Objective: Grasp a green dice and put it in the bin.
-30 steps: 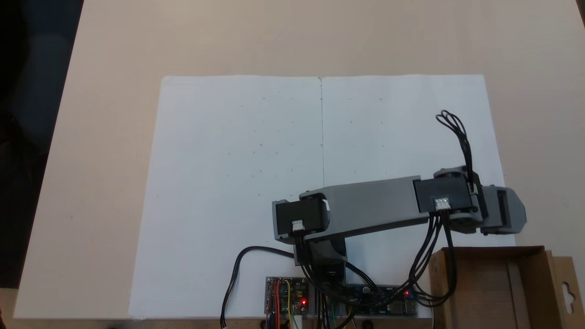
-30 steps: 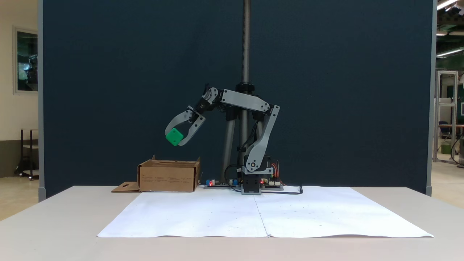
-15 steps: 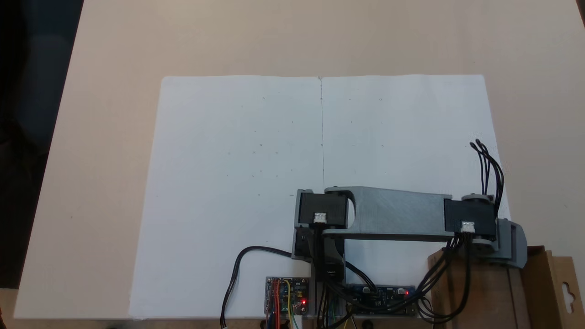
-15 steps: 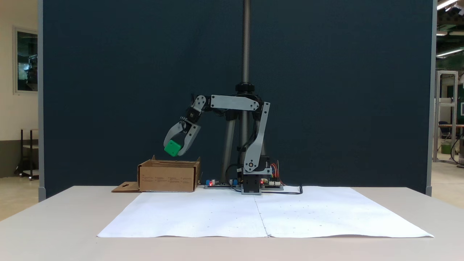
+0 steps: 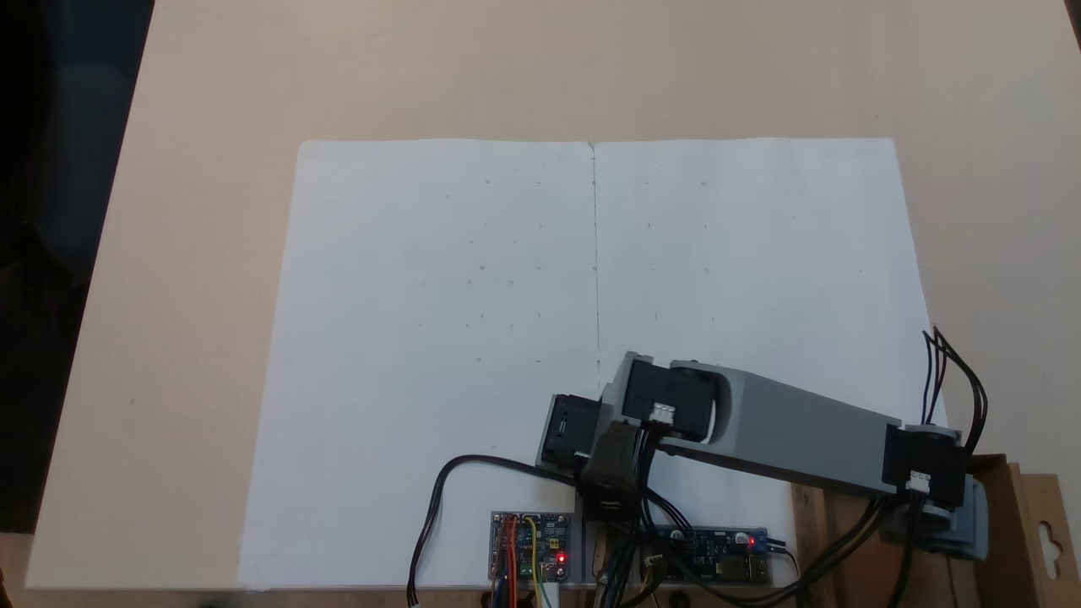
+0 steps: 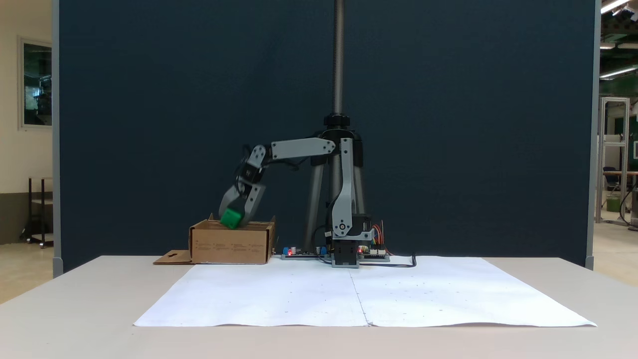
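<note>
A small bright green dice [image 6: 231, 218] sits between the fingers of my grey gripper [image 6: 232, 219], which is shut on it. Dice and fingertips hang right at the rim of the bin [image 6: 232, 244], a brown cardboard box with low walls, over its opening. In a fixed view from above, my gripper [image 5: 950, 525] reaches over the bin [image 5: 1005, 540] at the lower right, and the arm hides the dice. The box's flap with a hang-hole cutout [image 5: 1047, 536] lies flat beside it.
Two white paper sheets [image 5: 591, 279] cover the middle of the beige table [image 5: 211, 169]. Circuit boards with red lights [image 5: 532, 549] and black cables [image 5: 439, 498] sit by the arm's base. A metal pole [image 6: 339, 60] and a dark blue screen [image 6: 448, 124] stand behind.
The arm has swung toward the bin and lowered. The dice, held throughout, has dropped from well above the box to its rim.
</note>
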You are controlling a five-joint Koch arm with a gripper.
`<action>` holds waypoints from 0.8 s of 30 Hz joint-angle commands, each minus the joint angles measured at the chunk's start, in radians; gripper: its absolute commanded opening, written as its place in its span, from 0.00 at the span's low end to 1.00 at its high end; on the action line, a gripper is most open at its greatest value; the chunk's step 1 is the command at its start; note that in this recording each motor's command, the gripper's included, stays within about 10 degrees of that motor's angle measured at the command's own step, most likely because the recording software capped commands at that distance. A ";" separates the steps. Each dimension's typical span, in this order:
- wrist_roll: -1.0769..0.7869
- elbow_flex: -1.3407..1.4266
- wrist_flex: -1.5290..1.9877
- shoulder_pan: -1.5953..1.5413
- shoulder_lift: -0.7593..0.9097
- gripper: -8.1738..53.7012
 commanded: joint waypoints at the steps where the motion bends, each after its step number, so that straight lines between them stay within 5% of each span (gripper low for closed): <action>1: -0.086 -0.051 -0.049 0.015 0.026 0.66; 13: -0.071 -0.052 -0.051 -0.103 0.074 0.69; 24: 0.247 -0.216 -0.052 -0.500 0.222 0.70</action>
